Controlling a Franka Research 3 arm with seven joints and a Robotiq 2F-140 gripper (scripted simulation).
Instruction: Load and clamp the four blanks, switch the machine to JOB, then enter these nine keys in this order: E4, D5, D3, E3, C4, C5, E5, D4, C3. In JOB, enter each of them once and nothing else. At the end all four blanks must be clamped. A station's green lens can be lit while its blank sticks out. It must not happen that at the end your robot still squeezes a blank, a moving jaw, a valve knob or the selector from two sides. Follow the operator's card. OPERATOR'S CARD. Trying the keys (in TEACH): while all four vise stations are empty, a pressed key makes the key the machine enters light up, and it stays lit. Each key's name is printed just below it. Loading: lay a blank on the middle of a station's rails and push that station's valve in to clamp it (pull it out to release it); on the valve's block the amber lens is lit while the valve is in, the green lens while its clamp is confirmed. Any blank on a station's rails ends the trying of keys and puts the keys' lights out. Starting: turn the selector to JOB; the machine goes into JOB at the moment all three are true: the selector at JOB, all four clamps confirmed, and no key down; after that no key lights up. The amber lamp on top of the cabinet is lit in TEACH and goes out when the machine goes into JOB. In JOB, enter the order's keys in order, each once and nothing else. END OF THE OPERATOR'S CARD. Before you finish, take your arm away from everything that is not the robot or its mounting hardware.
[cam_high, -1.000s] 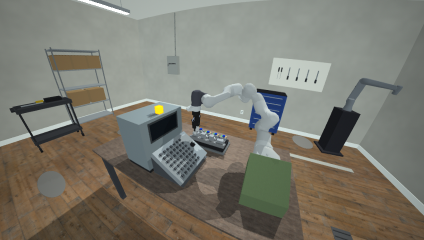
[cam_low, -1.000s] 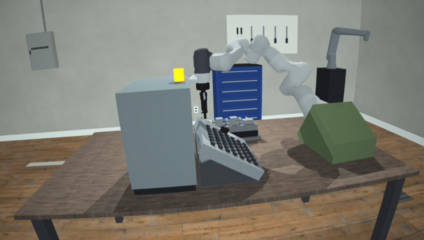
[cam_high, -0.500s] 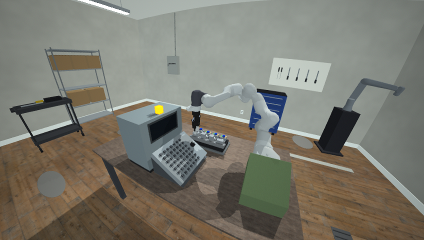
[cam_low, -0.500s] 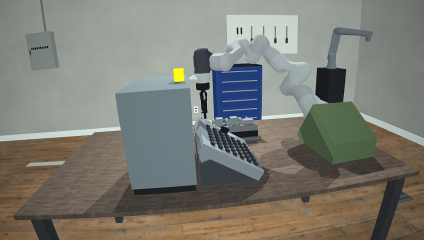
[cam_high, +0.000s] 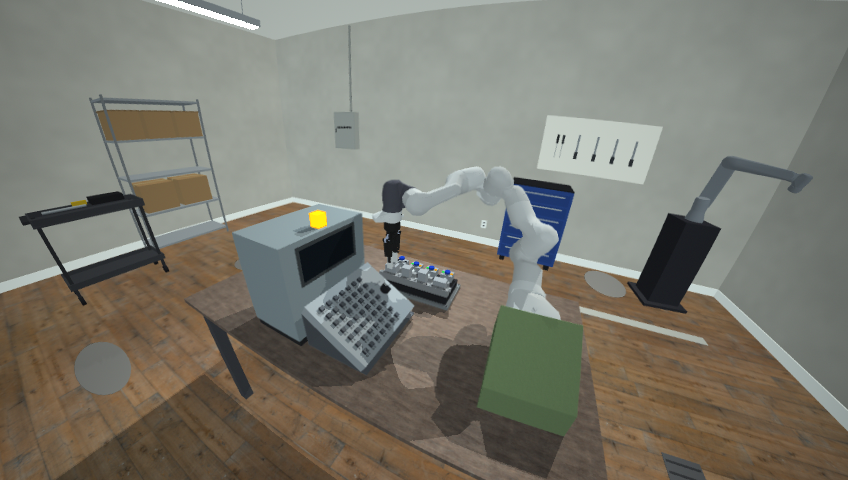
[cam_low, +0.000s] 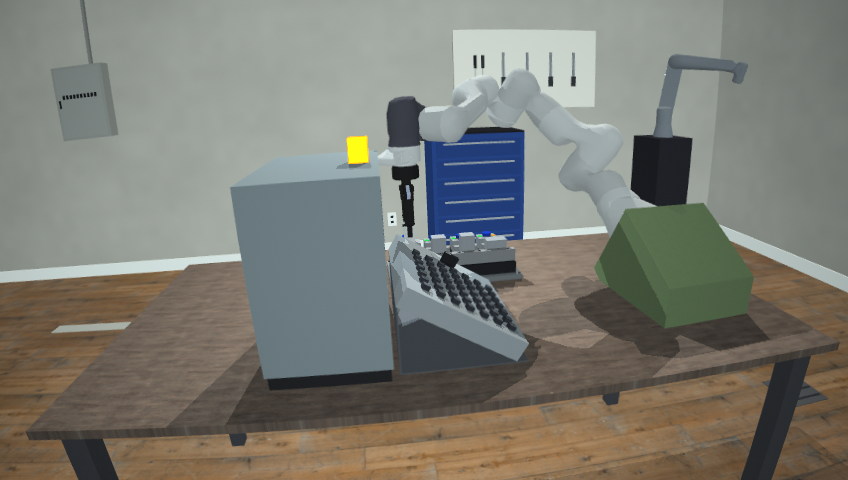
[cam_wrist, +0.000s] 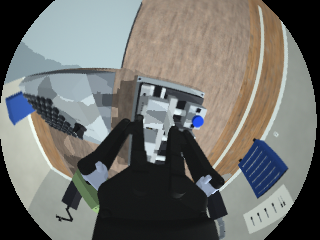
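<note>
The vise fixture (cam_high: 416, 287) (cam_low: 499, 267) stands behind the sloped keyboard (cam_high: 333, 342) (cam_low: 416, 309). My gripper (cam_high: 391, 256) (cam_low: 408, 234) (cam_wrist: 155, 113) points down at the station at the fixture's cabinet end, open above a light grey blank (cam_wrist: 156, 107) low at that station. Whether the blank rests on the rails is unclear. Grey blocks show at the other stations. Blue valve knobs (cam_high: 447, 272) (cam_wrist: 198, 121) line the far side; small green lenses (cam_low: 479, 236) look lit. The black selector (cam_high: 385, 288) (cam_low: 449, 259) sits at the keyboard's upper corner; its setting is unreadable. The amber lamp (cam_high: 317, 219) (cam_low: 357, 149) is lit.
The grey cabinet (cam_high: 270, 267) (cam_low: 315, 285) stands beside the keyboard, its top higher than the fixture. A green block-like body (cam_high: 532, 362) (cam_low: 684, 267) stands near the arm's base. A blue drawer cabinet (cam_high: 538, 220) (cam_low: 476, 184) stands beyond the table.
</note>
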